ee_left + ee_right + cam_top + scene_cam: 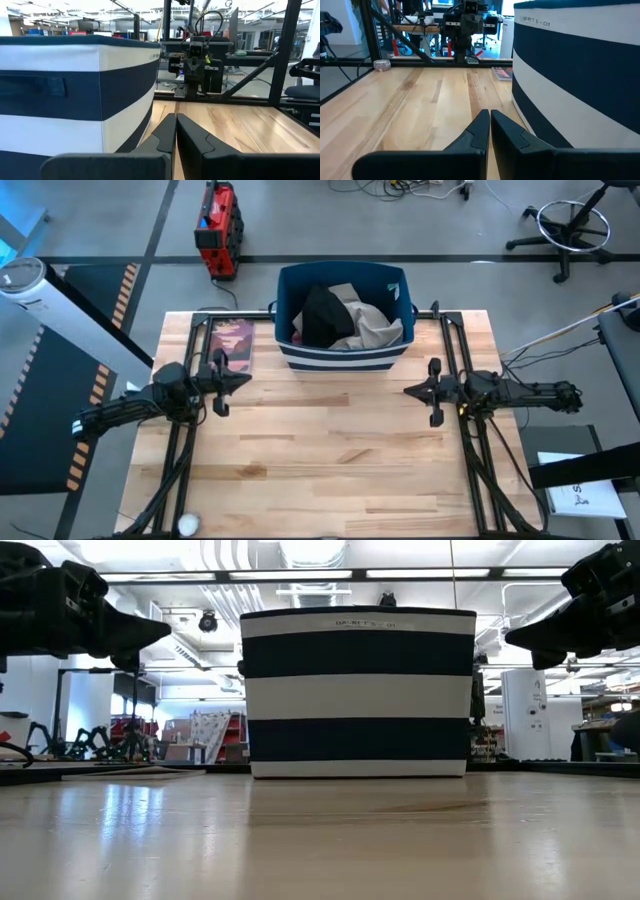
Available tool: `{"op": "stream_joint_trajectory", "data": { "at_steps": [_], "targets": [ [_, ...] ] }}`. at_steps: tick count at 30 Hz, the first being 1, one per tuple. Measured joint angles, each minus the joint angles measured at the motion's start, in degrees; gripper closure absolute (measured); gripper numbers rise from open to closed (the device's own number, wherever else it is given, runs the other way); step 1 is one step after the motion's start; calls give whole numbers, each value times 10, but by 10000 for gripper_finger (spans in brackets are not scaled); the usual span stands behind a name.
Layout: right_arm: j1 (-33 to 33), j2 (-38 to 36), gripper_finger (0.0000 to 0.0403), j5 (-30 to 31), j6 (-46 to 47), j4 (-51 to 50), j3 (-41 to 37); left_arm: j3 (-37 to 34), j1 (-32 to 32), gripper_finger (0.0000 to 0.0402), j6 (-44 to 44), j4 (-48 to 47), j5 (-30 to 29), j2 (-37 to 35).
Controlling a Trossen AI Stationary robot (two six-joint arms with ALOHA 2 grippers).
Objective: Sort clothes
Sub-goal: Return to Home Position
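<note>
The table [330, 465] lies nearest. Above its middle the left gripper [243, 378] and right gripper [410, 390] face each other, well apart, each with fingers pressed together. Beyond them, at the far edge, stands the bin [340, 358]. The clothes [345, 318] are heaped inside it, black over beige. A book [232, 340] lies just left of it.

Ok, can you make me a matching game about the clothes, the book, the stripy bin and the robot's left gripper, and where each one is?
Things:
1 clothes
2 book
3 striped bin
4 left gripper

Places or states:
A at the middle of the table's far edge
B piled inside the bin
C shut and empty, above the table's left side
D lying flat on the table, beside the bin

Pairs: 1-B, 2-D, 3-A, 4-C.

The right gripper is shut too, above the right side.
</note>
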Motion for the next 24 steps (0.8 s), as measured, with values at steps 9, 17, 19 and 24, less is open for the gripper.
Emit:
{"op": "stream_joint_trajectory", "data": {
  "at_steps": [9, 17, 19, 24],
  "targets": [
    [0, 0, 400, 0, 9, 0, -1, 0, 0, 402, -1, -5, 0, 0],
    [0, 0, 401, 0, 2, 1, -2, 0, -17, 402, 9, 6, 1, -3],
    [0, 0, 401, -1, 6, 0, -2, 0, -25, 402, 9, 6, 1, -3],
    [0, 0, 401, 23, -8, 21, -6, 0, -53, 402, 1, 2, 1, 1]
  ]
}}
